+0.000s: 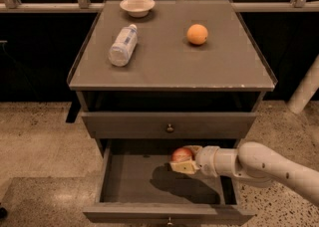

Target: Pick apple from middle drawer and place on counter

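Claw [183, 160] clamped on the one apple [181, 153] over middle drawer [128, 182]; one orange [197, 34] on counter [164, 66]

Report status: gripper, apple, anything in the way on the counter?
gripper shut on the apple, over the open middle drawer. It looks clear of the drawer floor, shadow beneath. On the counter: bowl, bottle, orange.
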Tool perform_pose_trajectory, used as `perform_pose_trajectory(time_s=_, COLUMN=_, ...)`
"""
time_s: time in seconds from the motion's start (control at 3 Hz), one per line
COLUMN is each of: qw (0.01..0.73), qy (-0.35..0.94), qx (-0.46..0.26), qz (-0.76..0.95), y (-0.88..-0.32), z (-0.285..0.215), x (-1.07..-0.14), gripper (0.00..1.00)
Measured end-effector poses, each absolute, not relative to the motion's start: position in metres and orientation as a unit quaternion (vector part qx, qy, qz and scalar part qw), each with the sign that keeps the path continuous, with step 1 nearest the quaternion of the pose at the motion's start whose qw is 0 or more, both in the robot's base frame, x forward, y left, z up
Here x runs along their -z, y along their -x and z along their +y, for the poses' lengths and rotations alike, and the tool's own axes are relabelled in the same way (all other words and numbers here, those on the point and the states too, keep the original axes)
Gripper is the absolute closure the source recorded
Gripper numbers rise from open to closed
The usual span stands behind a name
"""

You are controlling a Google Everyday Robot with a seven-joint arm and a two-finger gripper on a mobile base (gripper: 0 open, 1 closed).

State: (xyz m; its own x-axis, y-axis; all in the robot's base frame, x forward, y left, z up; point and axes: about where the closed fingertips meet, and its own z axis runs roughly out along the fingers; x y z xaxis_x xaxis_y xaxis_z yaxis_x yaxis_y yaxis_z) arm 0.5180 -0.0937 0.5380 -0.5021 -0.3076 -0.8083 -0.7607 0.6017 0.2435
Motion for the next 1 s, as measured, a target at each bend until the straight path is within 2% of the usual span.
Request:
perform_pose_trajectory(time_s=0.33, qw=0.39, qy=0.353, qx=-0.312, qz=0.791, y=-0.5161, z=-0.0911, x=-0.5879, gripper=1.0)
perform_pose_trajectory(time_s=1.0, qw=0.368, qy=0.36, qx=-0.327, qz=0.792, y=-0.5163, z=-0.0844, x=-0.585, gripper=1.0)
